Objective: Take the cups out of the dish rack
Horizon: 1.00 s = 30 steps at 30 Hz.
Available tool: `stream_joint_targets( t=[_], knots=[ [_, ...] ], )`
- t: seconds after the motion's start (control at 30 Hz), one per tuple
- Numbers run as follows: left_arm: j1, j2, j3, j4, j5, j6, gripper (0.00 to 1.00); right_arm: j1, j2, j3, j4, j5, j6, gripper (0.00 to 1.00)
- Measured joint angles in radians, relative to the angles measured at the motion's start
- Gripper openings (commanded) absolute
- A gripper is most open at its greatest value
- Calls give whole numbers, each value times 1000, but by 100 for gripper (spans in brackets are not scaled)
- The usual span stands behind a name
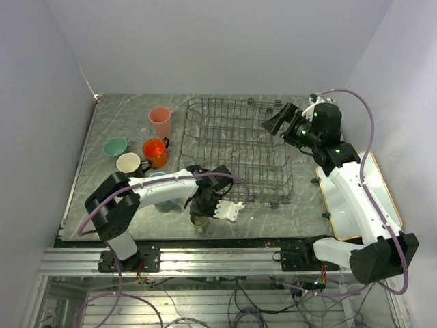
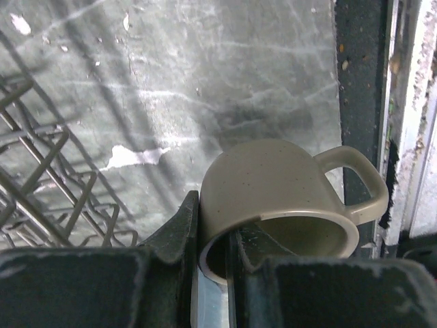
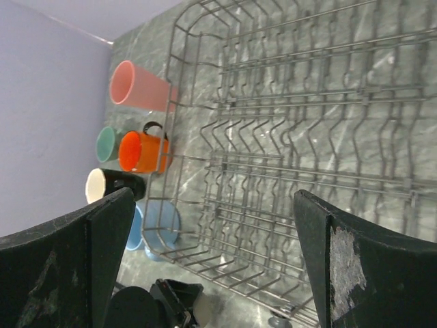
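Observation:
My left gripper [image 1: 207, 203] is shut on the rim of the small beige cup [image 1: 199, 222], one finger inside the wall and one outside. In the left wrist view the cup [image 2: 273, 181] hangs tilted over the grey tabletop near its front edge, handle to the right. The grey wire dish rack [image 1: 188, 130] holds no cups that I can see. Left of it stand the pink tumbler [image 1: 160, 121], orange mug [image 1: 156, 151], mint-green cup [image 1: 116, 146], black mug [image 1: 129, 162] and light-blue mug [image 1: 161, 179], which my left arm partly hides. My right gripper [image 1: 273, 124] hangs open and empty above the rack's far right corner.
A white board with an orange rim [image 1: 382, 198] lies at the right under my right arm. The table's dark front edge [image 2: 358, 82] runs close beside the held cup. Walls close in the left, back and right.

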Motion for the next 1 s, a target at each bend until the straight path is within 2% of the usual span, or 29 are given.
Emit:
stream_joint_targets(
  t=[0.1, 0.27, 0.37, 0.4, 0.47, 0.5, 0.57, 0.8, 1.0],
  knots=[
    [-10, 30, -6, 43, -10, -13, 9, -4, -24, -6, -32, 45, -26, 100],
    [-12, 42, -32, 96, -31, -45, 20, -7, -103, -71, -82, 142, -66, 100],
    [-12, 40, -45, 117, -40, -60, 39, -7, -145, -104, -114, 198, -86, 100],
    [-12, 39, -53, 132, -41, -63, 48, -7, -154, -111, -123, 213, -92, 100],
    [-12, 34, -75, 148, -46, -69, 74, -8, -166, -114, -145, 241, -101, 100],
    [-12, 26, -84, 156, -48, -75, 84, -8, -170, -114, -154, 254, -107, 100],
    [-12, 13, -91, 162, -53, -85, 95, -8, -178, -114, -167, 275, -113, 100],
    [18, -100, -82, 127, -50, -108, 99, -8, -216, -114, -202, 367, -137, 100],
    [110, -299, 50, 69, -47, -113, 100, -8, -304, -115, -197, 455, -182, 100]
  ],
)
